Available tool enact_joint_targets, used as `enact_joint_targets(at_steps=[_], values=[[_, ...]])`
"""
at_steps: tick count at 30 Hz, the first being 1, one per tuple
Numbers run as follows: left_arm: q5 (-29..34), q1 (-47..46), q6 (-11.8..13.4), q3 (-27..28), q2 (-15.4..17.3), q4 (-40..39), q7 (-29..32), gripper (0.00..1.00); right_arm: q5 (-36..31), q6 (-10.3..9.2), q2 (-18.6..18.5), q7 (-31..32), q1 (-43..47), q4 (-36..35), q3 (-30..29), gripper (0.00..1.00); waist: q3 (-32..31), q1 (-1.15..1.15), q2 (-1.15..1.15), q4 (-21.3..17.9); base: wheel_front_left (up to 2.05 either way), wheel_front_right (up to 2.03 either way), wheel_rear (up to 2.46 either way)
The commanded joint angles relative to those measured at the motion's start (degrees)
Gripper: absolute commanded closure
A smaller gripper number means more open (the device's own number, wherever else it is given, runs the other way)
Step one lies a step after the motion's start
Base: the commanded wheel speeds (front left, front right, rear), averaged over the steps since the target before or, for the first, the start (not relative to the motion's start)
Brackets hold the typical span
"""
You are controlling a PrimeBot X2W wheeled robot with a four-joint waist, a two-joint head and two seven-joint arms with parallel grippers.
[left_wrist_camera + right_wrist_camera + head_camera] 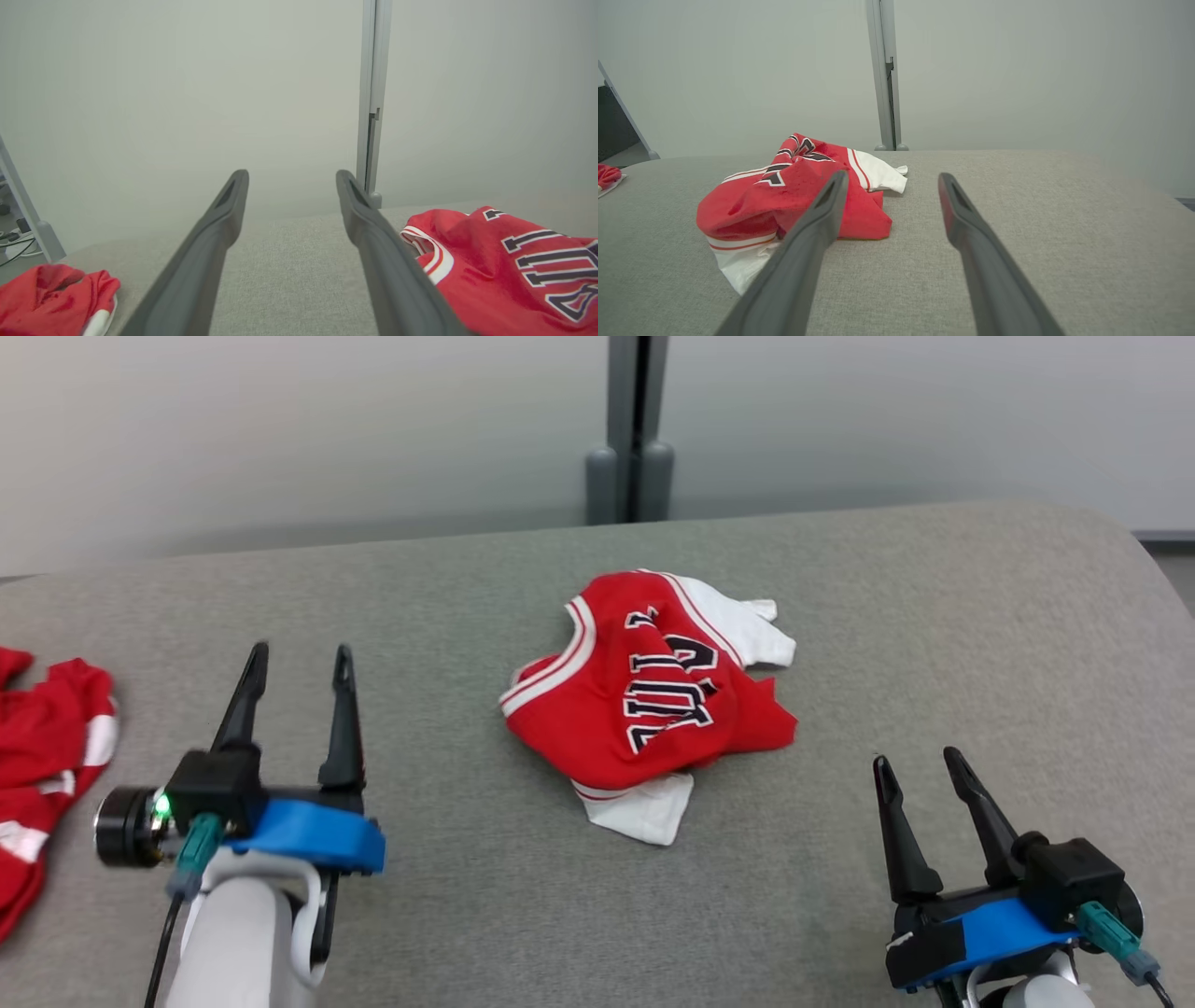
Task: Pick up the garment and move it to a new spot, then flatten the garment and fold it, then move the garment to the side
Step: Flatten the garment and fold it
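A crumpled red and white garment [644, 700] with dark lettering lies in the middle of the grey table. In the left wrist view the garment [504, 270] is at the lower right; in the right wrist view the garment [784, 205] sits left of centre, partly behind one finger. My left gripper [301, 658] hovers open at the lower left, well left of the garment, nothing between its fingers. My right gripper [920, 761] stands open at the lower right, to the right of and nearer than the garment, holding nothing.
A second red and white cloth [42, 775] lies bunched at the table's left edge, also in the left wrist view [56, 298]. The grey padded table [980, 644] curves off at the right. A grey post [635, 429] stands behind the far edge.
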Motion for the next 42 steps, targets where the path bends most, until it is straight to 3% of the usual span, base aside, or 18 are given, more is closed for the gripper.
enact_joint_targets(at_steps=[1,14,24,41,42], values=[[0.0,-3.12,-0.41,-0.78,0.04,1.5,-0.24,0.0,0.0,0.03,-0.14,-0.2,-0.93,-0.19,0.04,0.0,0.96,0.0,-0.01,-1.02,0.0,0.0,0.0],[-1.87,-15.35,-1.53,-6.67,1.9,16.91,-0.22,0.0,1.44,0.03,-0.14,-0.2,-4.32,-0.91,0.68,0.0,8.12,0.0,-0.01,-8.09,0.0,0.0,0.0],[-5.81,-16.08,-1.39,-13.48,1.51,27.9,-0.22,0.0,1.94,0.03,-0.15,-0.2,-5.21,-1.07,0.85,0.0,9.55,0.0,-0.01,-9.41,0.0,0.0,0.0],[-9.04,-19.35,-1.41,-19.14,0.1,42.16,0.13,0.0,2.32,0.03,-0.13,-0.2,-6.57,-1.08,1.43,0.0,11.36,0.0,-0.01,-11.65,0.0,0.0,0.0],[-9.31,-19.65,-1.45,-19.54,-0.03,42.69,0.15,0.49,2.42,0.03,-0.13,-0.2,-6.58,-1.08,1.44,0.0,11.37,0.0,-0.01,-11.8,0.0,0.0,0.0]])
